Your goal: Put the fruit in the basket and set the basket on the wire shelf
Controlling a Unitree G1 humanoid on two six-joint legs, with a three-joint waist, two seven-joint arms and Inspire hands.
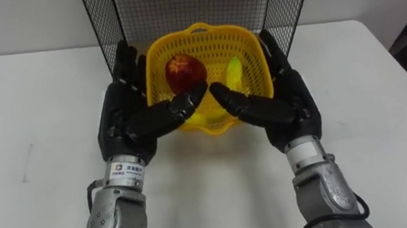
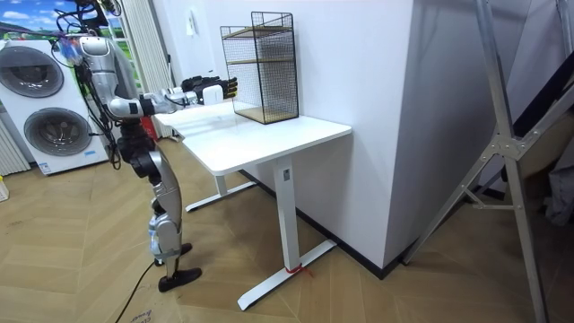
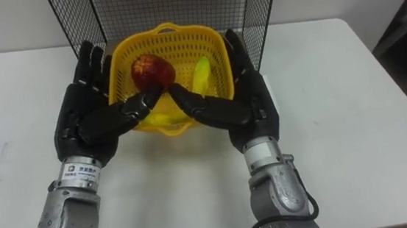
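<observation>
White table (image 1: 381,113) bears a wire shelf (image 1: 179,2) at its far side — yellow basket (image 1: 212,39) at its open front holds apple (image 1: 184,72) and banana (image 1: 235,73), left hand (image 1: 124,117) and right hand (image 1: 291,99) flanking it, fingers straight.

You can read nothing here — the small white label (image 1: 127,170) on the left wrist carries print too fine to make out.

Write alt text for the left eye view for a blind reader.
The left hand and right hand, fingers straight, flank a yellow basket holding a red apple and a banana. It is at the open front of a wire shelf on a white table.
</observation>
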